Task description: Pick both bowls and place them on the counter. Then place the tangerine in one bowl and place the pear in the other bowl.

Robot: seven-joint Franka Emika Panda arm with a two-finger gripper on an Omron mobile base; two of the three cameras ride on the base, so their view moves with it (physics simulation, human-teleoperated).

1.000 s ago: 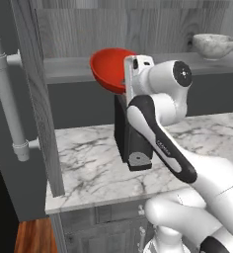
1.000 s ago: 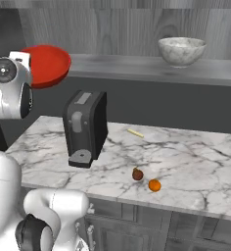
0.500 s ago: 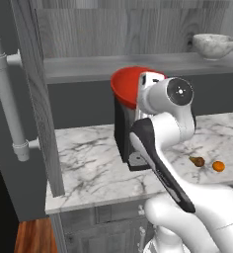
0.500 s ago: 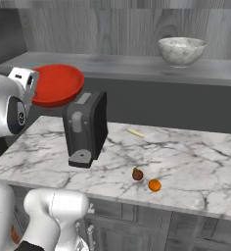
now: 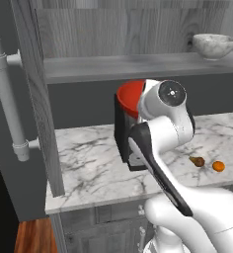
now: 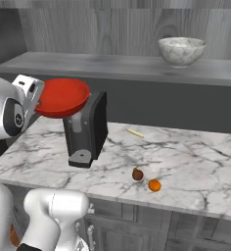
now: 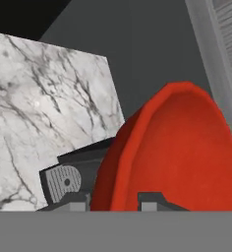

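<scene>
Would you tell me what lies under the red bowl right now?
The red bowl, held by the gripper, hangs over the dark appliance and the counter. The appliance's top is partly covered.

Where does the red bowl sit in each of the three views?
Left base view: red bowl at centre, partly behind the white arm.
Right base view: upper left, held above the counter.
Hand view: right half, rim between the gripper fingers.
Shared landmark: the dark appliance right beside the bowl.
</scene>
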